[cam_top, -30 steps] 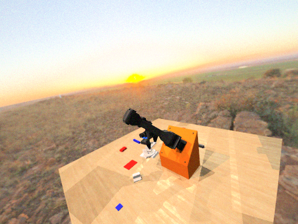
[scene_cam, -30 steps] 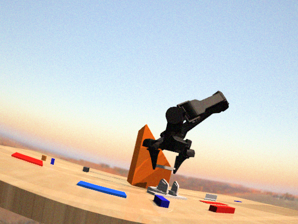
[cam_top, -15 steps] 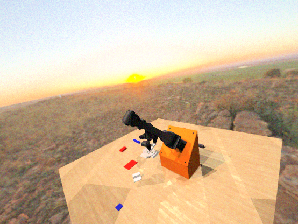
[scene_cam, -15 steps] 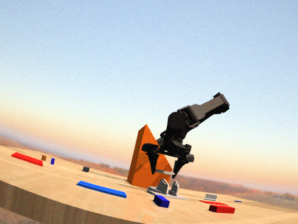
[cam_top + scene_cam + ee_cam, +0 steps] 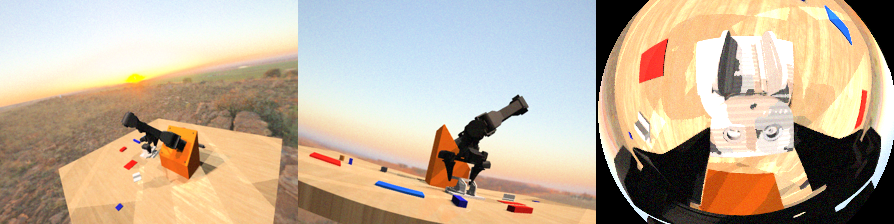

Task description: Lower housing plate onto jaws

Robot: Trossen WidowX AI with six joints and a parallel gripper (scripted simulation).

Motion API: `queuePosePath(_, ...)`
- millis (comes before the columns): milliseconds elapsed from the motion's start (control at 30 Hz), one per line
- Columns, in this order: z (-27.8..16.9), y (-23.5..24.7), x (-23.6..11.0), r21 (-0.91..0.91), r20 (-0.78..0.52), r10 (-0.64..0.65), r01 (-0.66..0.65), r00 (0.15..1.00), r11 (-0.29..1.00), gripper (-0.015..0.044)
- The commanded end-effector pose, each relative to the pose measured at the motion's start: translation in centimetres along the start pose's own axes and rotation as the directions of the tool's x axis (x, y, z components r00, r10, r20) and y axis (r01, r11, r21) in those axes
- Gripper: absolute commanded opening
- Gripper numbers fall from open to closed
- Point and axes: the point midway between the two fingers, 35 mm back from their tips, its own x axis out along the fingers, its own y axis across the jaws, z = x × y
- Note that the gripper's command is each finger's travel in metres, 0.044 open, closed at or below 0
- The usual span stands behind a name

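Observation:
The light grey housing plate (image 5: 457,177) (image 5: 751,122) has two round holes. My gripper (image 5: 152,149) (image 5: 460,181) (image 5: 750,129) is shut on its sides. The plate looks roughly level, low over the rear of the white base (image 5: 476,197) (image 5: 701,75). The two upright jaws (image 5: 461,186) (image 5: 473,189) (image 5: 728,65) (image 5: 772,60) stand side by side on the base, and in the wrist view the plate's front edge meets their near ends. The stubs and pins are hidden under the plate, so I cannot tell whether it touches them.
A large orange wedge (image 5: 175,167) (image 5: 435,167) (image 5: 741,190) stands close behind the base. A dark blue block (image 5: 459,201) and a red block (image 5: 122,149) (image 5: 519,209) lie near it. A flat red piece (image 5: 130,165) (image 5: 653,61), a grey-white block (image 5: 136,177) and a bright blue bar (image 5: 400,189) lie farther out.

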Motion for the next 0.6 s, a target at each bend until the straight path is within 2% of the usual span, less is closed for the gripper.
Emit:
queuePosePath(0, -0.5, 0.1, 0.8, 0.012, -0.01, 0.008, -0.008, 1.0, 1.0, 0.0351)
queuePosePath(567, -0.6, 0.2, 1.9, 0.012, -0.01, 0.01, -0.01, 1.0, 1.0, 0.0351)
